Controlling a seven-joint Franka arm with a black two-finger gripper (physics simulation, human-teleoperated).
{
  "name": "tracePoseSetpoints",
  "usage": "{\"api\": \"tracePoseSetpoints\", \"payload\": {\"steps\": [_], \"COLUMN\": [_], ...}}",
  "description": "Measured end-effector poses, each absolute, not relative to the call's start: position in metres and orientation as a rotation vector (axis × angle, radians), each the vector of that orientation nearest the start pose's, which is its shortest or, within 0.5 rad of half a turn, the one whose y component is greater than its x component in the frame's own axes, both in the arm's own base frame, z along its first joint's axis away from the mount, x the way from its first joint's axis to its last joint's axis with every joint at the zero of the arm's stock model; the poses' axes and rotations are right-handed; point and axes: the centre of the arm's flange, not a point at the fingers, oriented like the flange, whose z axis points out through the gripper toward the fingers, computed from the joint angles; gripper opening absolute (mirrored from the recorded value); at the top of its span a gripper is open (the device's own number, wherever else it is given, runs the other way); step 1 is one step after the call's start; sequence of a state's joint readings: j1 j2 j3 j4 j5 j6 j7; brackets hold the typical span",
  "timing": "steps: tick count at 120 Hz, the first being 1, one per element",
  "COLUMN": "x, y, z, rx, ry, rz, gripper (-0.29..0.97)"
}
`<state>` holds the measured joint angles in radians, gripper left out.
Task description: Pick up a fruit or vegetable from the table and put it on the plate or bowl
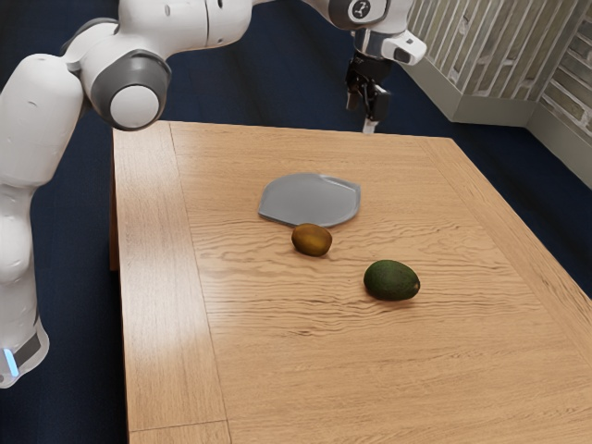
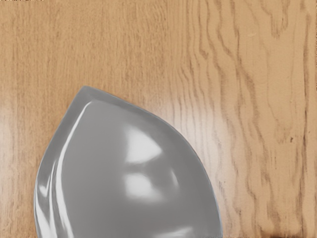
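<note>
A flat grey plate (image 1: 308, 200) lies on the wooden table (image 1: 277, 351), toward its far side. In the wrist view the grey plate (image 2: 129, 178) lies on wood grain below my hand. A brown kiwi (image 1: 312, 240) rests just in front of the plate's near edge. A dark green avocado (image 1: 391, 279) lies further toward the exterior view's right and nearer the front. My black gripper (image 1: 368, 109) hangs high over the table's far edge, behind the plate, pointing down. Its fingers stand apart with nothing between them.
The table's far edge runs just under my gripper, with dark blue floor around it. A pale slatted wall (image 1: 499, 55) stands at the exterior view's upper right. The white arm (image 1: 120, 74) comes in from the upper left.
</note>
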<state>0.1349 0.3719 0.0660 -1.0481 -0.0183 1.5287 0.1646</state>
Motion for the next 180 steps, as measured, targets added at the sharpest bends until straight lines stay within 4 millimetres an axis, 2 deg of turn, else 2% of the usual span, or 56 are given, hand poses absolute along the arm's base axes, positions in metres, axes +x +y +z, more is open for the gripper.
{"api": "tracePoseSetpoints", "payload": {"steps": [33,36,42,46,51,57,63,67,78,90,107,115,123,137,149,180], "x": [0.647,0.644,0.638,0.638,0.643,0.65,0.66,0.663,0.667,0.664,0.6,0.576,0.568,0.571,0.569,0.567], "y": [0.12,0.121,0.104,0.083,0.068,0.059,0.062,0.066,0.07,0.071,0.055,0.045,0.038,0.028,0.022,0.026], "z": [0.64,0.645,0.663,0.662,0.647,0.626,0.594,0.583,0.572,0.576,0.505,0.484,0.48,0.483,0.47,0.455], "rx": [-3.112,-3.107,-3.103,-3.124,-3.161,-3.199,-3.249,-3.272,-3.296,-3.29,-3.344,-3.367,-3.372,-3.361,-3.351,-3.331], "ry": [0.016,0.011,0.05,0.102,0.14,0.16,0.148,0.131,0.14,0.2,0.263,0.296,0.338,0.417,0.47,0.545], "rz": [-0.163,-0.171,-0.207,-0.19,-0.134,-0.063,0.03,0.067,0.087,0.067,0.222,0.202,0.133,0.017,0.01,-0.007], "gripper": [0.68,0.68,0.68,0.68,0.68,0.68,0.68,0.68,0.68,0.68,0.67,0.67,0.67,0.67,0.67,0.67]}}
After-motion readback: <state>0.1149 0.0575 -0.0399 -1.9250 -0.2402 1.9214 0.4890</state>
